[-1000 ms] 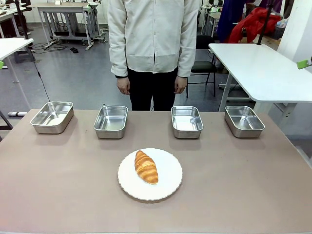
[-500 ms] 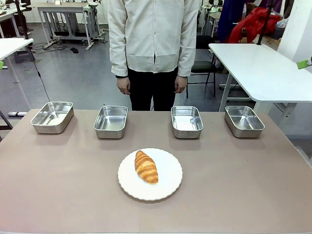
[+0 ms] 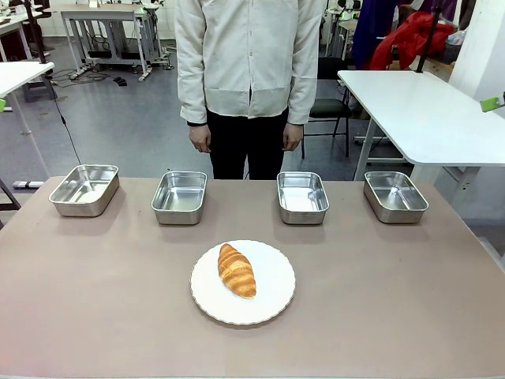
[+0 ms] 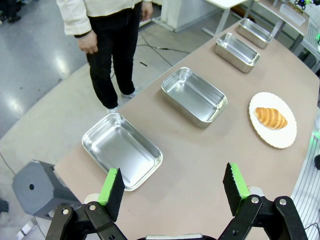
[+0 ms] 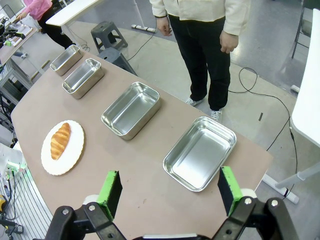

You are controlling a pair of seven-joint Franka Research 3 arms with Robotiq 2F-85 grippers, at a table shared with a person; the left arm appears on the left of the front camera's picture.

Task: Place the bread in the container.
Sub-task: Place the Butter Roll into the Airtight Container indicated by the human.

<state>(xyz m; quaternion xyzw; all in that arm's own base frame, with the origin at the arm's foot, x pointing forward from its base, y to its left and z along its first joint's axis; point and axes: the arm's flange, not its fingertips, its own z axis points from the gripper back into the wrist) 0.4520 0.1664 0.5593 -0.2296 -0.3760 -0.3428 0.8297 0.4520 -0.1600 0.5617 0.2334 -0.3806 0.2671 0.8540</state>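
Note:
The bread (image 3: pixel 237 270), a golden-brown croissant, lies on a round white plate (image 3: pixel 272 298) in the middle of the table. Several identical steel pans stand in a row behind it; any of them could be the container (image 3: pixel 179 197). In the left wrist view my left gripper (image 4: pixel 173 170) hangs open and empty high over the table's end, above the nearest pan (image 4: pixel 122 150), with the bread (image 4: pixel 270 117) far off. My right gripper (image 5: pixel 169 172) is likewise open and empty above the opposite end pan (image 5: pixel 200 152), the bread (image 5: pixel 60 140) well away.
A person (image 3: pixel 249 71) in a pale jacket stands at the far edge, both hands hanging at their sides. A white table (image 3: pixel 426 110) stands at the back right. A grey stool (image 4: pixel 40 187) sits on the floor beside the table's left end.

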